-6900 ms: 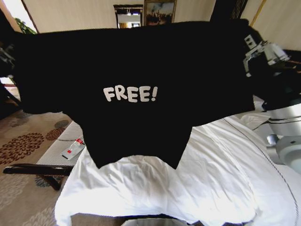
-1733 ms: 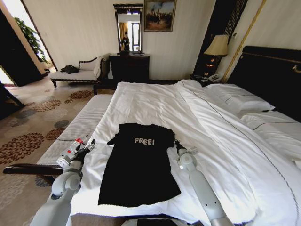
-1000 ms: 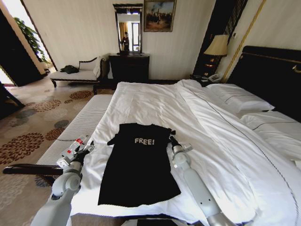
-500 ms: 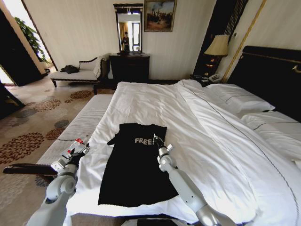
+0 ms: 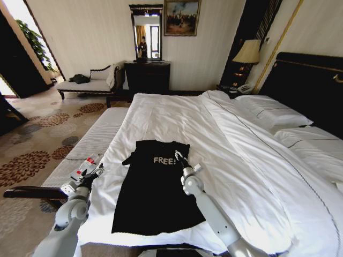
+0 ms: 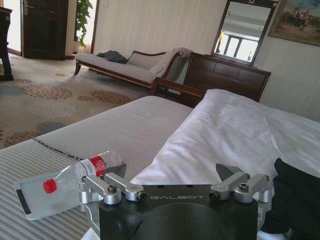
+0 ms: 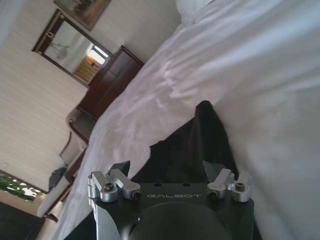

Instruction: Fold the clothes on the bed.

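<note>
Reaching over the T-shirt (image 5: 156,184), right gripper (image 5: 179,157) spreads fingers (image 7: 120,167).

The right tool (image 5: 178,155) is at the end of the white "FREE!" lettering on the black T-shirt (image 5: 155,198), near that shoulder's edge. In the left wrist view, the picture's edge cuts the shirt (image 6: 300,195) off. The left tool (image 5: 98,169) overlaps the plastic bottle (image 5: 86,165).

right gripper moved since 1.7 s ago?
Yes. The right gripper went from beside the T-shirt to over its right shoulder by the FREE! lettering.
</note>
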{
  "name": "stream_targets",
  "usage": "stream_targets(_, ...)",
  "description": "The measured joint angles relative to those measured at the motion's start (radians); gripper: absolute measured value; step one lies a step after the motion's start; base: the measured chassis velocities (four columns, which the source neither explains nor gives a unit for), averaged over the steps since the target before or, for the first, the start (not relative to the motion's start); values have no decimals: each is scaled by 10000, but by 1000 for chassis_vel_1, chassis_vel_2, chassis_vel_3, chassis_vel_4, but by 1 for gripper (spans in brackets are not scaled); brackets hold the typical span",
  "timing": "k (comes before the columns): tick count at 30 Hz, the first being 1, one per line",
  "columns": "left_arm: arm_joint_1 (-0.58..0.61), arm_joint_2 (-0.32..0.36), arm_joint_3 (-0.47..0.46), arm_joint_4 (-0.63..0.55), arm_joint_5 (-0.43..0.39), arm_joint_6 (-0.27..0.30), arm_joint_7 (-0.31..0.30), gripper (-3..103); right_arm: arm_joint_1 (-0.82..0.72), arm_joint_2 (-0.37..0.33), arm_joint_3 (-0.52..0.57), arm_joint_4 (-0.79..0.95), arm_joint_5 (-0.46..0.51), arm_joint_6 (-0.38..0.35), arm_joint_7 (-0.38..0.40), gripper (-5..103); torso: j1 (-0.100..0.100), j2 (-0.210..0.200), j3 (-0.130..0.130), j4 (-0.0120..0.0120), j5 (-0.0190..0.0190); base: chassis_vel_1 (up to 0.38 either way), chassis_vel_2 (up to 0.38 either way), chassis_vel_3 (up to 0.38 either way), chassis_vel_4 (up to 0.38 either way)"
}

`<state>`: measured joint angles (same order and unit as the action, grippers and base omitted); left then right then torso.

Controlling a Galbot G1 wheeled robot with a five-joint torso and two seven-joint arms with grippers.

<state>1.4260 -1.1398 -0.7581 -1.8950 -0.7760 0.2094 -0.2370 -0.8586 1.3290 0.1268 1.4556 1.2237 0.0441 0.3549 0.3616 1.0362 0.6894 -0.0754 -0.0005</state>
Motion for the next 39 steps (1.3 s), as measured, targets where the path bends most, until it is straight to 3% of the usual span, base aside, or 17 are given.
stream_targets(6, -62, -24, 51, 152, 48, -14, -9, 100, -114, -34, 33, 5, 195, -307, 312, 99, 0, 0, 0, -2, 0, 0, 0, 0, 0)
stream_targets(22, -95, -104, 124, 284, 175, -23, -22, 100, -696, 19, 83, 1134, 139, -250, 344, 100, 0, 0, 0, -1, 0, 0, 0, 0, 0)
stream_targets(39, -34, -179, 131, 232, 261, -27, -44, 100, -1051, 157, 41, 1909, 526, -499, 1216, 100, 0, 0, 0, -1, -1, 0, 0, 0, 0)
